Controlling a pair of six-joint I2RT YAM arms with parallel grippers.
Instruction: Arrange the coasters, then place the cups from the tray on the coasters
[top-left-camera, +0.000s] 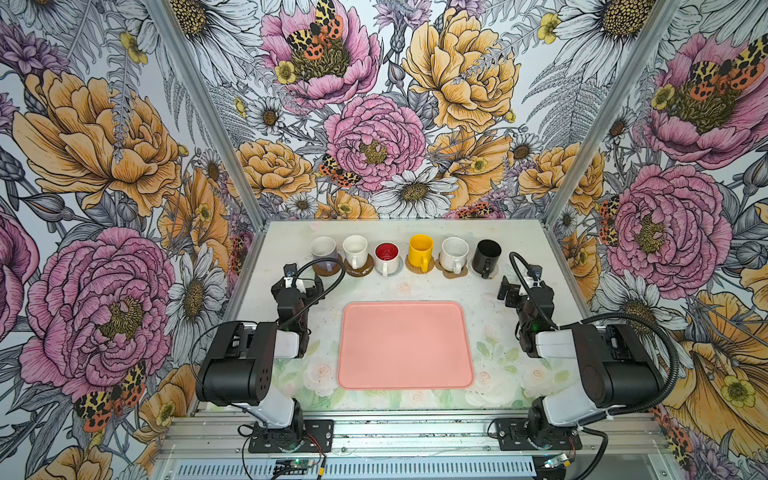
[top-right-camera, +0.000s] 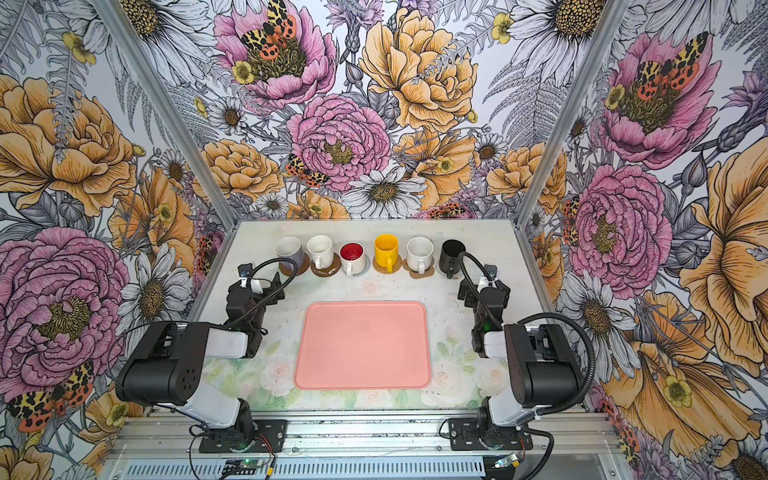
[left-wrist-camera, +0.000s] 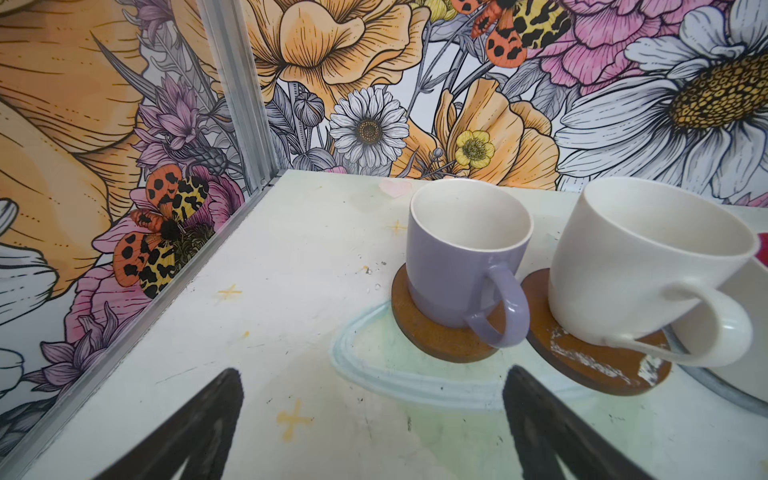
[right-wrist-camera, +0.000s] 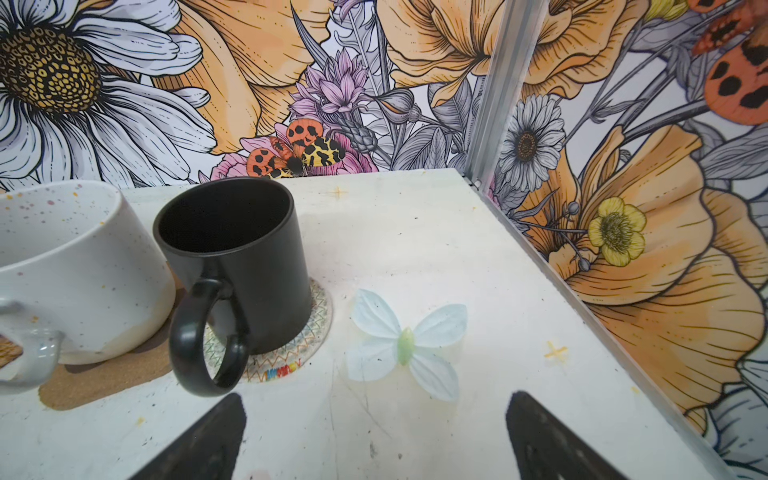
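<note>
All six cups (top-left-camera: 419, 246) stand on coasters (top-left-camera: 365, 270), tray (top-left-camera: 405, 345) bare, left gripper (left-wrist-camera: 374, 374) and right gripper (right-wrist-camera: 374, 399) spread empty: task looks done.

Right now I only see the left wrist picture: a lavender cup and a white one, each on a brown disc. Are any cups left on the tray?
Observer: No. The pink tray lies bare in both top views.
Operator: How many cups are in that row altogether?
Observer: Six. Past your two stand the red-inside cup, the yellow cup, the speckled cup and the black cup.
Operator: Is the other arm holding anything?
Observer: No. The right end effector is open and empty, close to the black cup but not touching it.
</note>
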